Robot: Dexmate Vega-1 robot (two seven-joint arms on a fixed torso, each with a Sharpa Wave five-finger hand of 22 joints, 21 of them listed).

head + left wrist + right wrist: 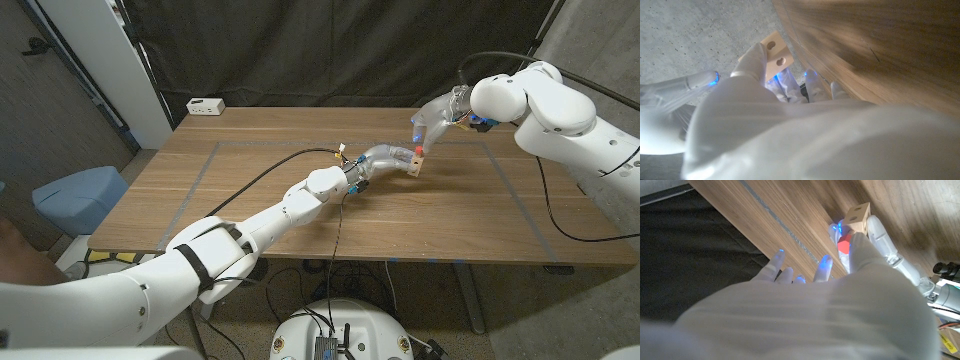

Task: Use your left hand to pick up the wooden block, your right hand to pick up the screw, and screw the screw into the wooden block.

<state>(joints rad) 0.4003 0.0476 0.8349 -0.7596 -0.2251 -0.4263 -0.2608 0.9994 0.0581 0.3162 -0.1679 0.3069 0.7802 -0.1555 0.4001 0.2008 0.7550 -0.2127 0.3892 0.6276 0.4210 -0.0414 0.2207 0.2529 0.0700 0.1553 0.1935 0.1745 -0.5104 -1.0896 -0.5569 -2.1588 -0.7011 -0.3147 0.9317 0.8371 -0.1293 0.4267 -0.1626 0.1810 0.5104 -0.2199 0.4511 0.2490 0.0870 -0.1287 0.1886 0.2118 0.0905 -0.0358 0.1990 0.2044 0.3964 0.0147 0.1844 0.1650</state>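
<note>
Handling assessment: small pale wooden block with drilled holes (415, 160), judged light, rigid and easily tilted, is gripped above the wooden desk (250, 190) by the left hand (385, 160), while the right hand (432, 122) rests its thumb against the red-headed screw (843, 245) in the block, best held by the head.

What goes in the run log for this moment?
left hand: holds wooden block | right hand: thumb touches red screw at block | stage: screwing in

— What lies on the wooden surface (300, 215)?
— A white power strip (205, 105) at its far left corner; grey tape (196, 180) marks lines.
— And beyond?
— A black curtain (330, 50), and a blue bin (78, 198) at left.
</note>
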